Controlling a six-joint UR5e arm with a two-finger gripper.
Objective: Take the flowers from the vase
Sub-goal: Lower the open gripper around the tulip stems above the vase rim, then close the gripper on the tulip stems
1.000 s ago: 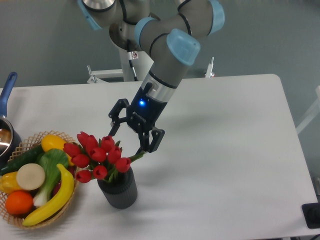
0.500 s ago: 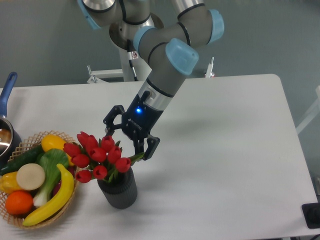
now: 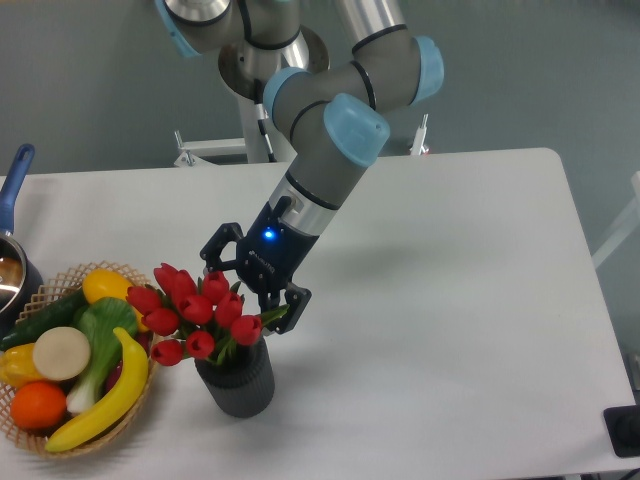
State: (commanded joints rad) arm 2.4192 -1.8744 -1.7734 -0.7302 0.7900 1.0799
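Tulips (image 3: 197, 308), red buds with green leaves, stand in the dark grey ribbed vase (image 3: 237, 378) on the white table (image 3: 450, 300), toward its front left. The gripper (image 3: 252, 297) comes down at a slant from the upper right, a blue light glowing on its body, and sits at the bunch's upper right edge. Its fingers are spread wide with nothing held between them. One finger (image 3: 214, 249) shows above and behind the topmost buds; the other finger (image 3: 294, 306) reaches down on the right side, its tip just beside the rightmost bud and a green leaf. The upper right buds lie in or just in front of the gap between the fingers; whether either finger touches a bud or leaf cannot be told from this view.

Left of the vase, near it, sits a wicker basket (image 3: 122, 272) of fruit and vegetables. At the far left edge is a pot (image 3: 12, 270) with a blue handle.
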